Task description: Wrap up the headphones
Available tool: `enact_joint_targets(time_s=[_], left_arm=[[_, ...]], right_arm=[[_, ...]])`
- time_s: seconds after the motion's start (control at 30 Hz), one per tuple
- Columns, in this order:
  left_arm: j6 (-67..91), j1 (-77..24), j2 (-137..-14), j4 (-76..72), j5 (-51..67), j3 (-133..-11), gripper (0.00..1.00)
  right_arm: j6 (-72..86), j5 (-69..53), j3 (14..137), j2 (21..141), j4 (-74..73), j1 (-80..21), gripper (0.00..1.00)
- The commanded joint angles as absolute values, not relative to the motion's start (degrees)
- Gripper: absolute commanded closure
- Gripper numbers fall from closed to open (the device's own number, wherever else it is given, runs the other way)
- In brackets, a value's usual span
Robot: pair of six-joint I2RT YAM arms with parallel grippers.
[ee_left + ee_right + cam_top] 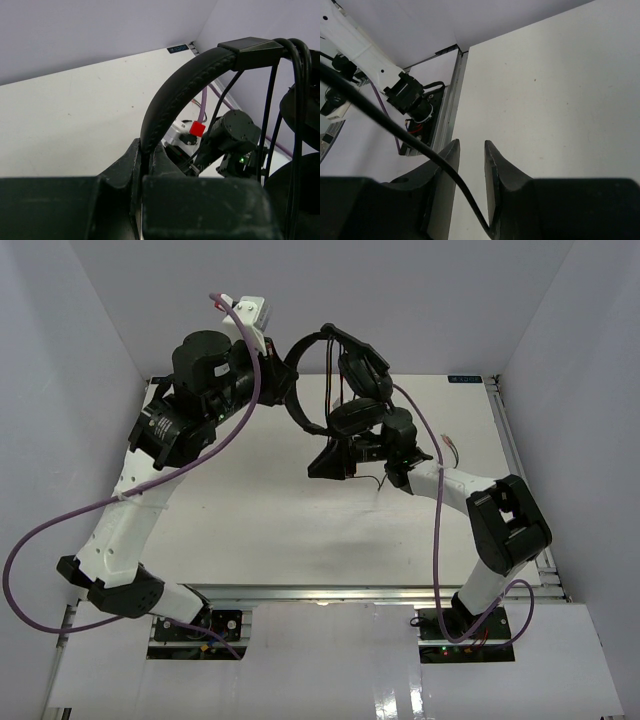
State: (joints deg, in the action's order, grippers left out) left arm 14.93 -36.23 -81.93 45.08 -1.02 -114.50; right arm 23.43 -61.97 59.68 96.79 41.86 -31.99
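Observation:
The black headphones (330,375) hang in the air over the far middle of the table. My left gripper (280,380) is shut on their padded headband (185,80), which rises out of the jaws (145,150) in an arch. The two earcups (360,390) dangle to the right of it. My right gripper (325,465) sits just below the earcups and stands open (471,142). The thin black cord (380,117) runs slack across its left finger and down between the jaws, not pinched. A reddish plug tip (452,445) lies on the table to the right.
The white table (260,510) is boxed in by pale walls on three sides. A metal rail (510,450) runs along its right edge. Thick purple robot cables (60,530) loop beside both arms.

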Motion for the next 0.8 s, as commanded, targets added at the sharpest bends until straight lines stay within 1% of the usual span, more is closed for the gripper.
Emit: enact_joint_targets(time_s=[0.0, 0.13, 0.23, 0.33, 0.5, 0.57, 0.7, 0.77], left_arm=[[16.56, -36.47, -81.95, 43.74, -4.5, -118.9, 1.0], [16.18, -36.47, -82.72, 43.66, -7.15, -121.1, 1.0], [15.22, -36.47, -83.42, 44.31, -9.44, -122.87, 1.0], [14.43, -36.47, -84.12, 44.73, -11.89, -123.94, 1.0], [12.61, -36.47, -84.81, 43.62, -19.46, -124.63, 1.0], [11.53, -36.39, -84.97, 42.15, -22.56, -124.55, 1.0], [10.64, -36.0, -85.46, 40.04, -26.21, -124.24, 1.0], [10.74, -35.55, -85.62, 39.31, -27.18, -123.81, 1.0]], right_arm=[[24.96, -64.48, 57.2, 95.14, 47.27, -32.42, 0.67], [28.89, -68.2, 54.2, 95.12, 53.11, -33.3, 0.67], [33.6, -70.93, 50.72, 94.93, 60.09, -34.34, 0.67], [34.75, -71.51, 48.12, 93.63, 62.21, -35.53, 0.68], [31.67, -71.2, 45.65, 91.34, 58.23, -36.73, 0.7], [29.24, -69.99, 44.74, 89.88, 54.74, -37.06, 0.72], [17.02, -65.04, 45.08, 86.37, 40.15, -37.47, 0.82], [13.79, -63.3, 45.35, 85.19, 33.87, -37.74, 0.85]])
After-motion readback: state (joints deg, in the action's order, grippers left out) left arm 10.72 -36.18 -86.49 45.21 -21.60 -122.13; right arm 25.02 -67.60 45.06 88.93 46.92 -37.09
